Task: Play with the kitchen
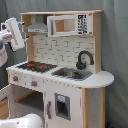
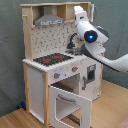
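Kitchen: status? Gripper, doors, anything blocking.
Gripper raised beside the grey hood, touching nothing. Kitchen upright; oven door hanging open in the second exterior view. Hob and sink unobstructed.

The arm point(image 2: 95, 42) covers the kitchen's point(image 2: 55, 80) sink in the second exterior view, along with the upper right shelf. Its gripper there is hidden behind the wrist, against the top of the kitchen. In the first exterior view the arm point(image 1: 12, 34) is cut by the left edge, level with the grey hood point(image 1: 37, 27), and its fingertips show only as small, blurred dark tips. The oven door point(image 1: 5, 95) is cropped there too. The panel markings point(image 1: 82, 23) beside the microwave window are too blurred to read.
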